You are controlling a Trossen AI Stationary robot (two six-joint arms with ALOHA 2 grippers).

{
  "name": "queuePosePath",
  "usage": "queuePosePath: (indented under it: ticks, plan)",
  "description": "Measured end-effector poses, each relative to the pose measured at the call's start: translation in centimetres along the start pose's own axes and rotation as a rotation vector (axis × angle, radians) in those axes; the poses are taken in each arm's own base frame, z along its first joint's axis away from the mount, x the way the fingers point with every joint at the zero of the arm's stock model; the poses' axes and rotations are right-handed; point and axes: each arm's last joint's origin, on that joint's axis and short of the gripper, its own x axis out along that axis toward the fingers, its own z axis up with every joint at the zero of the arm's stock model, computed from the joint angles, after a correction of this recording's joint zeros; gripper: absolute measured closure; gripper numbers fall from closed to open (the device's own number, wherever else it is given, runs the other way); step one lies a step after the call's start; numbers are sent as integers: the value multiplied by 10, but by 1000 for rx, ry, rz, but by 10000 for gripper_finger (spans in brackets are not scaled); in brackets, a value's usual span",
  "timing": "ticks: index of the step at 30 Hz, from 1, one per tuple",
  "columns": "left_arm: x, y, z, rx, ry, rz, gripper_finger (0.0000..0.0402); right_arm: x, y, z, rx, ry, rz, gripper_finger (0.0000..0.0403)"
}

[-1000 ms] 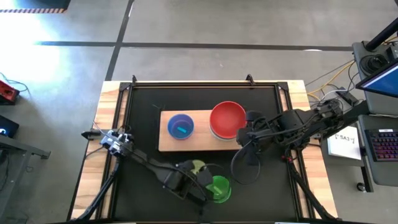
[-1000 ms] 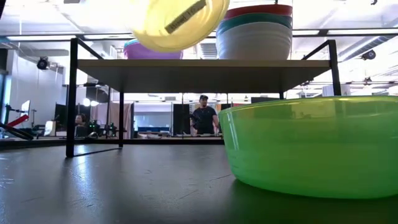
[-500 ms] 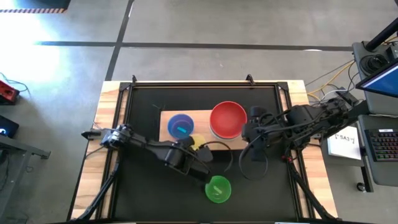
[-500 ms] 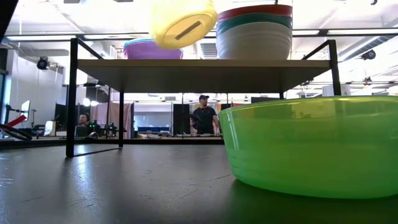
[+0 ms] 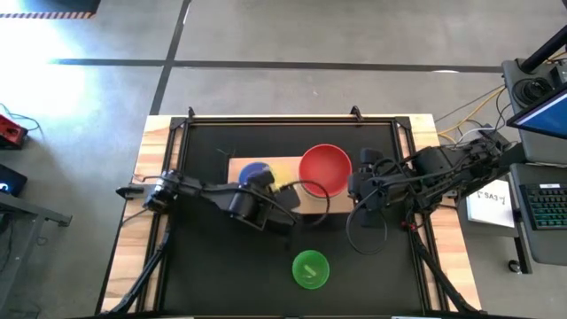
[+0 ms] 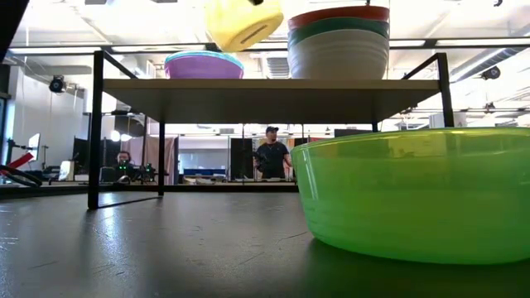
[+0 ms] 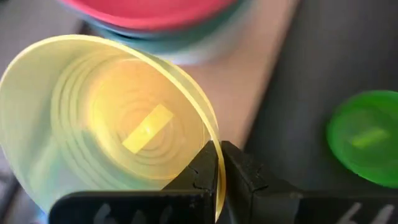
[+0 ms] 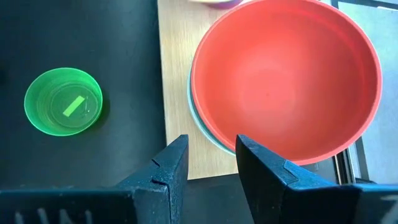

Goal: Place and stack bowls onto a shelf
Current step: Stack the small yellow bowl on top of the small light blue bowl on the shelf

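I have the left gripper (image 7: 219, 163) pinched tight on the rim of the small translucent yellow-green plastic bowl (image 7: 106, 121), and it hangs in the air above the flat pale-wood shelf board (image 5: 312, 202), between the two stacks. From the table-level camera the bowl is tilted, its base turned partly toward me, so it is not ready to drop as it is.

The stack I judge to be the target is the small one at the left end of the shelf: a cyan plastic bowl nested in a magenta one (image 6: 204, 64) (from above it reads blue, half hidden by my own arm). The big stack, topped by the large red plastic bowl (image 8: 286, 78) over teal and white ones, sits toward the shelf's right end and is the wrong size for this one.

To do this step well I would level the bowl first, then carry it over the centre of the small stack and lower it straight down until it seats, and only then release. Letting go while it is tilted risks it catching on a rim and sliding off the shelf edge.

The right gripper (image 8: 212, 163) waits with its fingers spread and empty, just beside the red stack. The small bright green plastic bowl (image 5: 310, 268) is down on the black tabletop mat (image 5: 213, 266), well apart from the shelf, not yet picked up.
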Motion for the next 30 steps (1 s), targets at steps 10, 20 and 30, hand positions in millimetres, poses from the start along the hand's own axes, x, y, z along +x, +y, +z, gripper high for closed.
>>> queuePosePath:
  ticks: [10, 20, 30]
  plan:
    - [11, 26, 12, -5, 7, 77, 401, 0, 0, 0, 49, 0, 0, 280]
    - [20, 37, 17, -16, 37, 75, 401, 0, 0, 0, 72, 1, 1, 280]
    - [1, 61, 6, -59, 48, 56, 401, 0, 0, 0, 74, 1, 1, 280]
